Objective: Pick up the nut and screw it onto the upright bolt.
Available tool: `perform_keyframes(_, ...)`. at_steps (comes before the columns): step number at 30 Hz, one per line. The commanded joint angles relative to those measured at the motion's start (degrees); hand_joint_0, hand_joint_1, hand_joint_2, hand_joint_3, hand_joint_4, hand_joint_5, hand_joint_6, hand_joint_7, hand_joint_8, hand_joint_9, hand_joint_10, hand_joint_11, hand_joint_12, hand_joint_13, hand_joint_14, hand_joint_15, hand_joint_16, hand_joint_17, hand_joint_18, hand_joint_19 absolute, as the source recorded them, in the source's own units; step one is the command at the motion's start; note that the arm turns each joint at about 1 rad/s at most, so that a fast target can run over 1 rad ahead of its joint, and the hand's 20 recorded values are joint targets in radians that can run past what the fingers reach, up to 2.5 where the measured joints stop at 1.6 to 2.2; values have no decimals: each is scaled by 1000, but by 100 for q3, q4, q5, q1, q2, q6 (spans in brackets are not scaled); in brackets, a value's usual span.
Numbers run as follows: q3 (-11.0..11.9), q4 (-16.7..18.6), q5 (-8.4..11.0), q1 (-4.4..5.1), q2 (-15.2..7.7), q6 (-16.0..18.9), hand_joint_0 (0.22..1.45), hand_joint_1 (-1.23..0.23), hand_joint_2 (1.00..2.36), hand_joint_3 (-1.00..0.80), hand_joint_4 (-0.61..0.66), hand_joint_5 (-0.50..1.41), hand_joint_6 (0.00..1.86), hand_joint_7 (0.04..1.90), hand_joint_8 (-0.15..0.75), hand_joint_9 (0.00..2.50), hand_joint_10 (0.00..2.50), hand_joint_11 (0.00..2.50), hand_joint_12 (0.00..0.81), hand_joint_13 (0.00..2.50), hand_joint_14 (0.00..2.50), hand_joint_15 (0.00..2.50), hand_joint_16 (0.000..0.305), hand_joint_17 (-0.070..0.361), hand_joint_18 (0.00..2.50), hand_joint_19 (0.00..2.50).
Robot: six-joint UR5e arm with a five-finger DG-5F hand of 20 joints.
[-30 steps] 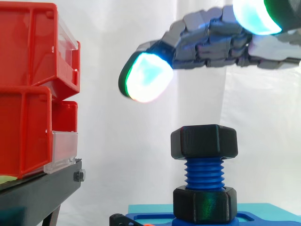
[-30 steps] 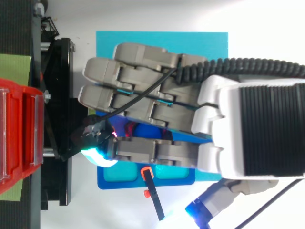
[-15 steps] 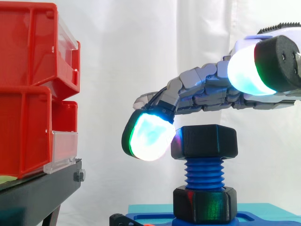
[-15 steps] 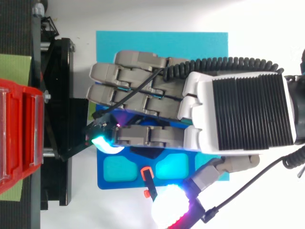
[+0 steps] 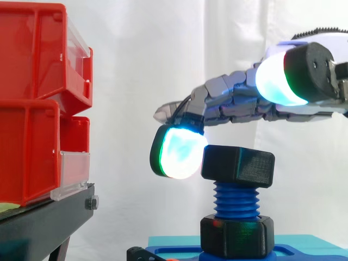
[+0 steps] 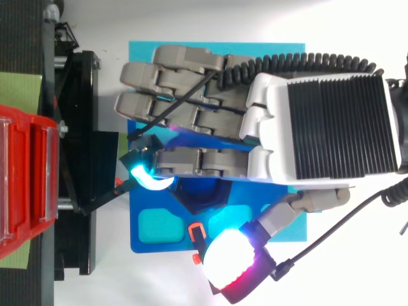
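Nearest, hand (image 6: 331, 124): you had it flat above the bolt (image 5: 236, 201), palm down, fingers stretched out rather than clenched, its thumb (image 5: 277, 79) held wide on the near side, so nothing was pinched
fingertip (image 5: 178, 153): one pad hooked down against the nut (image 5: 237, 165) at its left edge, likely to nudge or turn it
nut: black, perched atop the threads, tilted with its right side lower; by the look of it not yet seated squarely, so you risked cross-threading
bolt: blue, upright, threads bare between the nut and a black hexagon (image 5: 236, 236) at its foot
fixture (image 6: 136, 245): blue base on a cyan mat (image 6: 153, 51), there to keep the bolt steady
bins (image 5: 32, 109): red, on the black stand (image 5: 43, 223) to the left, well apart
curtain (image 5: 141, 54): white, farthest back
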Motion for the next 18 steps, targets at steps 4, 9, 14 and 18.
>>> perform_keyframes(4, 117, -130, -72, -68, -3, -69, 473, -86, 1000, -500, 264, -187, 503, 980, 268, 127, 0, 0, 407, 72, 0, 0, 53, 120, 0, 0)
perform_keyframes(9, 117, -148, -81, -103, -3, -78, 479, -118, 1000, -500, 283, -174, 504, 1015, 276, 181, 0, 0, 399, 124, 0, 0, 52, 117, 0, 0)
perform_keyframes(14, 117, -139, -142, -155, -3, -78, 485, -142, 1000, -500, 298, -157, 503, 1055, 287, 265, 0, 0, 393, 168, 0, 0, 50, 112, 0, 0)
perform_keyframes(18, 117, -157, -160, -182, -3, -78, 492, -168, 1000, -500, 311, -139, 503, 1093, 290, 321, 0, 0, 383, 215, 0, 0, 48, 109, 0, 0)
